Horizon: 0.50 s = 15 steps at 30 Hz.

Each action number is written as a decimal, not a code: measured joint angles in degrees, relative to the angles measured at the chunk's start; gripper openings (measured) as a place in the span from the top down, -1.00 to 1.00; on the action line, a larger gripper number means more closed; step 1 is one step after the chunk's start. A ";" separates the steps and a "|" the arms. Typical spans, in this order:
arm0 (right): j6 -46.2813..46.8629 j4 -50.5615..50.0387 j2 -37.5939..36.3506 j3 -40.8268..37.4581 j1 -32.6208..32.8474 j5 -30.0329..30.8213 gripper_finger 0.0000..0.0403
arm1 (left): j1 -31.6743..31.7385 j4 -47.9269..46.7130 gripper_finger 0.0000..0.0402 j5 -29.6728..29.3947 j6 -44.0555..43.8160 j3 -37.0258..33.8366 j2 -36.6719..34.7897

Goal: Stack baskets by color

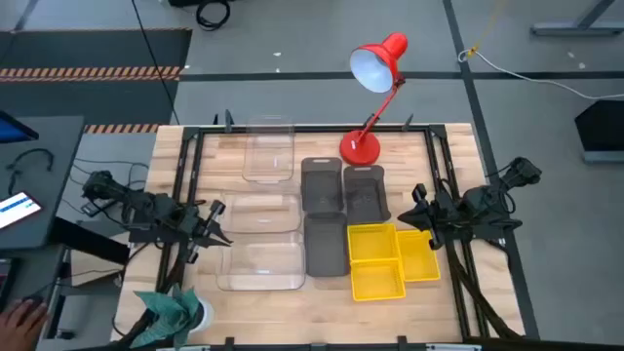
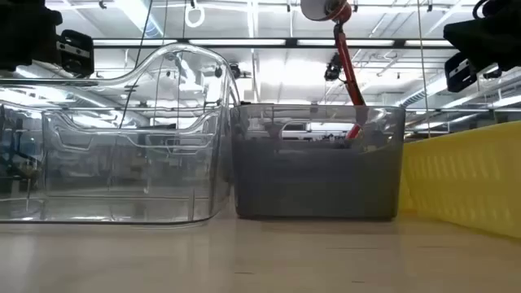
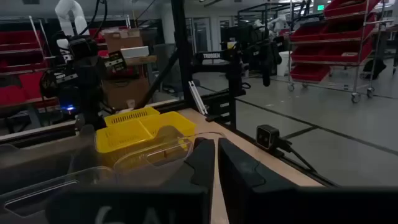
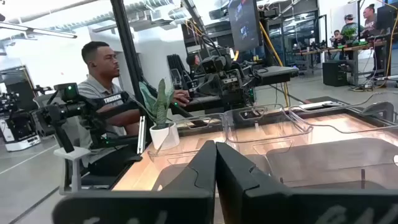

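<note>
High view, looking straight down on a pale wood-plank table framed by a black rail. We count three clear baskets, see-through rounded rectangles with thin glossy walls: one at 11 o'clock from the table's centre with its long axis running 12 to 6, and two at 8 and 9 o'clock lying with long axes 9 to 3, edges just beside each other. At centre sit three grey baskets, matte and opaque, each with its long axis 12 to 6; two stand side by side and the third lies at 6 o'clock of the left one. At 4 o'clock we see three yellow baskets, bright opaque trays touching one another. All rest open side up on the table.

A red lamp with a round base stands at 12 o'clock of the grey group.

At 9 o'clock the left gripper hangs just beside the clear baskets; the left wrist view shows its fingers pressed together and clenched on nothing. At 3 o'clock the right gripper hangs near the yellow baskets, its fingers likewise clenched and empty.

A green potted plant stands at 7 o'clock. Beyond the table a seated person shows in the right wrist view.
</note>
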 joint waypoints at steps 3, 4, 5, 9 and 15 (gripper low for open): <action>0.00 0.02 0.01 -0.02 0.00 0.00 0.94 | -0.01 0.00 0.86 0.00 0.00 -0.02 0.01; 0.00 0.00 0.00 -0.01 0.00 -0.01 0.94 | -0.01 0.01 0.85 -0.01 0.00 -0.01 0.00; 0.00 0.01 0.00 -0.01 0.01 -0.01 0.94 | -0.02 0.02 0.85 -0.02 0.00 -0.01 0.00; 0.00 0.02 0.00 -0.02 0.00 0.00 0.94 | -0.02 0.02 0.82 0.00 0.00 -0.01 0.01; 0.00 0.02 0.02 -0.02 0.00 -0.02 0.94 | 0.00 0.00 0.85 0.00 0.00 0.00 0.00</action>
